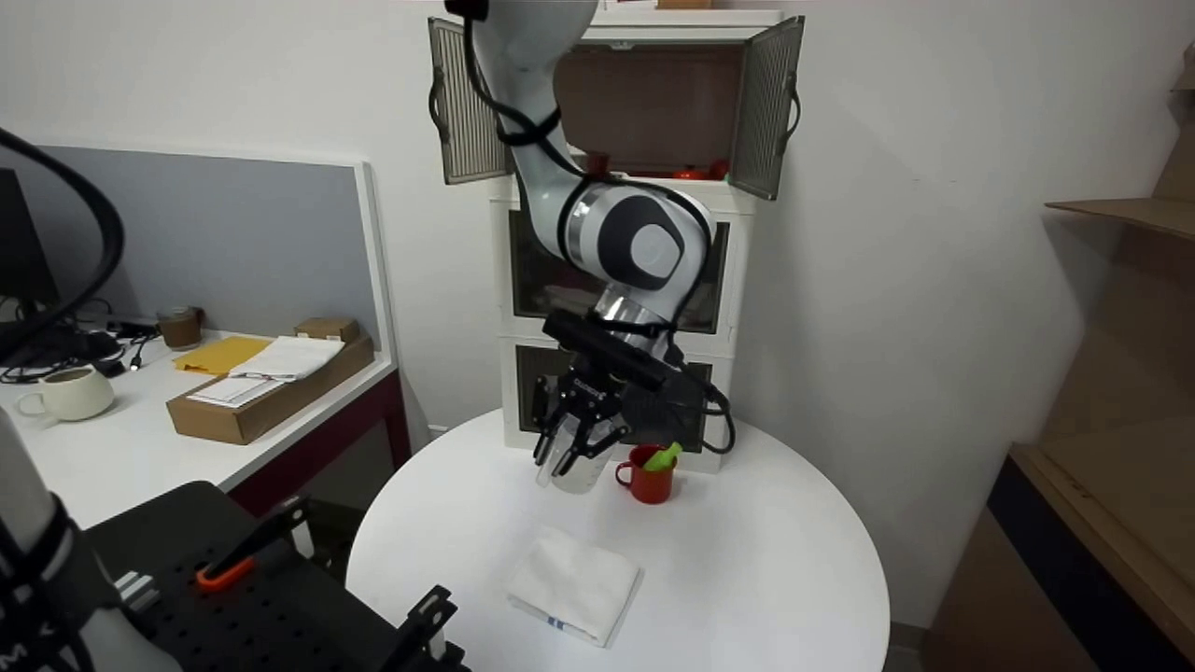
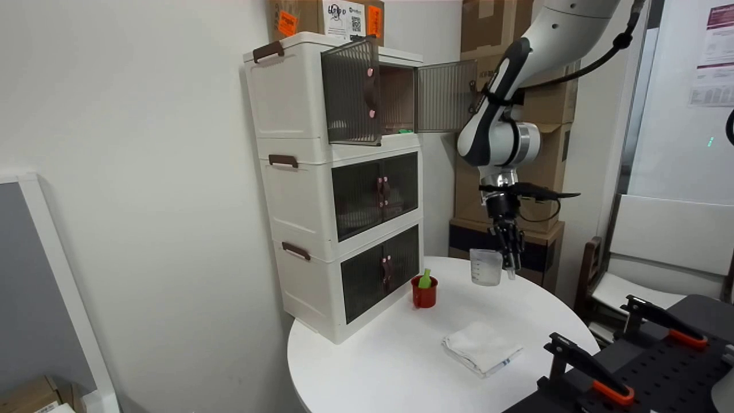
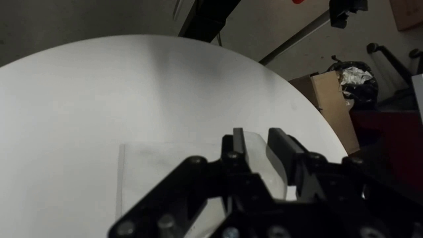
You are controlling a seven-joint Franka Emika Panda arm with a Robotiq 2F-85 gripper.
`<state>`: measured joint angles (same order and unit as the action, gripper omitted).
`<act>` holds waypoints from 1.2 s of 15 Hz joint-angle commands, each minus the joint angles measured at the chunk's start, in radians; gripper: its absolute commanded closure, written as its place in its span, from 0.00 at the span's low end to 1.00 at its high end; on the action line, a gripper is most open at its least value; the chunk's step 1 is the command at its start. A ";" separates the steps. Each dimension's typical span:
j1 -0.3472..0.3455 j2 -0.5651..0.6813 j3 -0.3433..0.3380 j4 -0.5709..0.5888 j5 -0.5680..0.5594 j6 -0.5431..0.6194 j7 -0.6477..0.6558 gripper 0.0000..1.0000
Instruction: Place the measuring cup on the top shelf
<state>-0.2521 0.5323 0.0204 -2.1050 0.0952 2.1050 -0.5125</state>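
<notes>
The measuring cup (image 1: 583, 474) is clear and see-through, with marks on its side in an exterior view (image 2: 485, 268). My gripper (image 1: 553, 457) is shut on its handle and holds it upright or nearly so in the air, above the white cloth. In the wrist view the clear handle (image 3: 262, 162) lies between the two fingers (image 3: 257, 135); most of the cup body is hidden behind the gripper. The top shelf (image 1: 653, 107) is the cabinet's brown uppermost compartment, with both dark doors open; part of its inside shows in an exterior view (image 2: 397, 94). The gripper is well below it, in front.
The folded white cloth (image 1: 574, 583) lies on the round table (image 1: 766, 560). A red mug (image 1: 651, 481) with a green item stands near the cabinet base. The open doors (image 1: 770, 107) (image 2: 351, 92) stick out. Red items (image 1: 689, 174) sit inside the shelf's front edge.
</notes>
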 commanded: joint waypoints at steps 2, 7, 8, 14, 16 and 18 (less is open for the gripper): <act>0.014 -0.159 0.032 -0.128 0.054 0.181 -0.032 0.94; -0.027 -0.306 0.100 -0.198 0.293 0.296 -0.180 0.94; -0.030 -0.331 0.107 -0.202 0.369 0.290 -0.226 0.94; 0.004 -0.463 0.038 -0.175 0.814 0.165 -0.480 0.94; 0.019 -0.491 -0.002 -0.157 0.934 0.118 -0.517 0.94; 0.054 -0.458 -0.028 -0.153 0.853 0.138 -0.474 0.94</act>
<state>-0.2470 0.0669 0.0420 -2.2643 0.9537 2.2575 -0.9934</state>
